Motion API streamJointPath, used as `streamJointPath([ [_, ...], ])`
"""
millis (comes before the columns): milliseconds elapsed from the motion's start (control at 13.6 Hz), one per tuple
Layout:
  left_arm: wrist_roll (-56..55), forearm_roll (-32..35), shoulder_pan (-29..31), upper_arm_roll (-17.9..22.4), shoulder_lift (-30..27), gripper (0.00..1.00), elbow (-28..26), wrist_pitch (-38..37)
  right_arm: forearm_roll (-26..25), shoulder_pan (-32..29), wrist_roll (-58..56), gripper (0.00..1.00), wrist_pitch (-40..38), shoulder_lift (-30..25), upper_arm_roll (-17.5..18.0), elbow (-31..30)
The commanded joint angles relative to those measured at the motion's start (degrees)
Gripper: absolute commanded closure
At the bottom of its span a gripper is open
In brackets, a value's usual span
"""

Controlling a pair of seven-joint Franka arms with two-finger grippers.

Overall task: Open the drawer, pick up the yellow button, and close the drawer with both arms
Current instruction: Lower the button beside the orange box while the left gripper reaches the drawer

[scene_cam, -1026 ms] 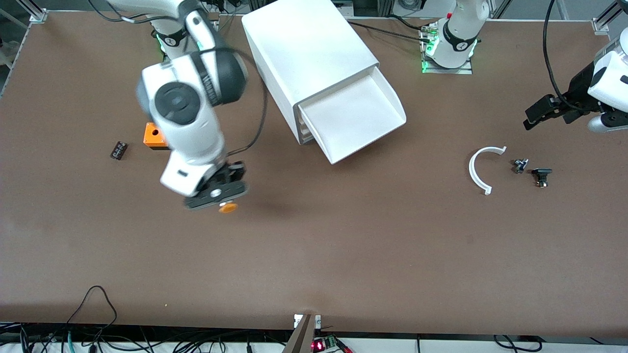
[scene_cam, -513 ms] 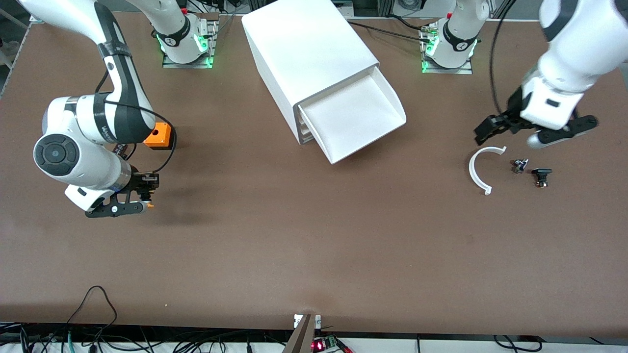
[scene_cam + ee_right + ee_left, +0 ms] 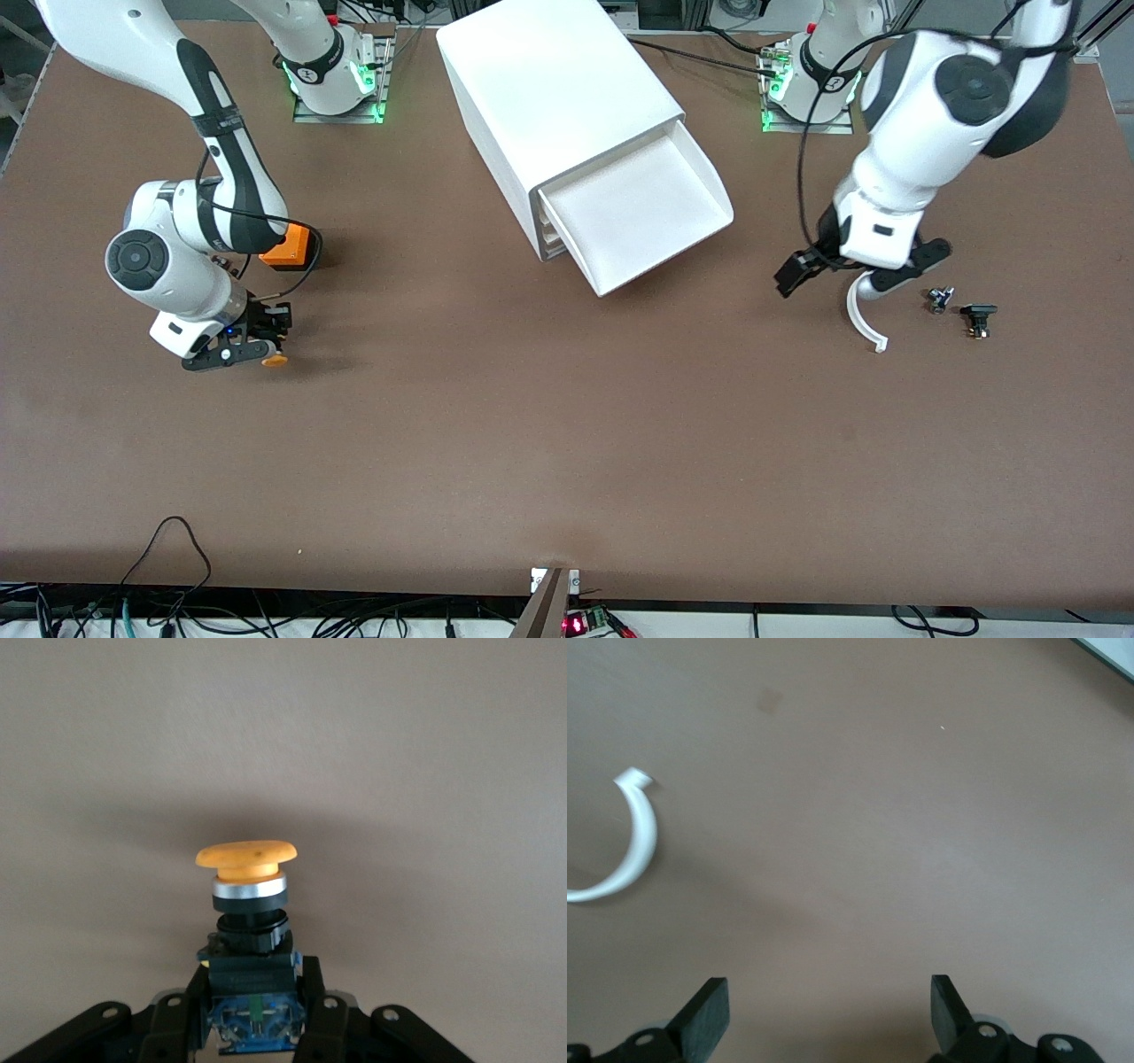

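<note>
The drawer (image 3: 640, 211) stands pulled out of the white cabinet (image 3: 554, 93), and its tray looks bare. My right gripper (image 3: 254, 342) is shut on the button (image 3: 274, 360), low over the table, nearer the front camera than the orange cube (image 3: 292, 247). In the right wrist view the fingers (image 3: 312, 990) clamp the button's (image 3: 246, 875) dark blue body, with the orange cap pointing away. My left gripper (image 3: 791, 276) is open and empty over bare table between the drawer and a white arc. Its fingertips (image 3: 710, 1012) are spread wide.
A white curved arc piece (image 3: 862, 321) lies toward the left arm's end of the table and also shows in the left wrist view (image 3: 636, 840). Two small dark parts (image 3: 939, 299) (image 3: 978, 317) lie beside it. The small black ribbed block is hidden by the right arm.
My right arm swung with the button toward its own end of the table and came lower. My left arm moved in from the table's end toward the drawer, passing over the white arc.
</note>
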Motion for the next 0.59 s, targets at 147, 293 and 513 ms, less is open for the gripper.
streamJointPath([
  [147, -10.9, -0.1, -5.7, 0.2, 4.0, 0.0, -2.7, 8.1, 0.8, -2.6, -4.2, 0.8, 8.7, -0.9, 1.1, -9.0],
  [293, -12.4, -0.1, -6.7, -0.7, 4.3, 0.0, -3.6, 8.2, 0.8, -4.1, -8.5, 0.79, 10.6, -0.3, 1.1, -9.8],
  [513, -15.5, -0.1, -8.2, -3.0, 4.5, 0.0, -5.2, 9.8, 0.8, -5.1, -16.3, 0.74, 11.6, 1.2, 1.1, -9.6],
])
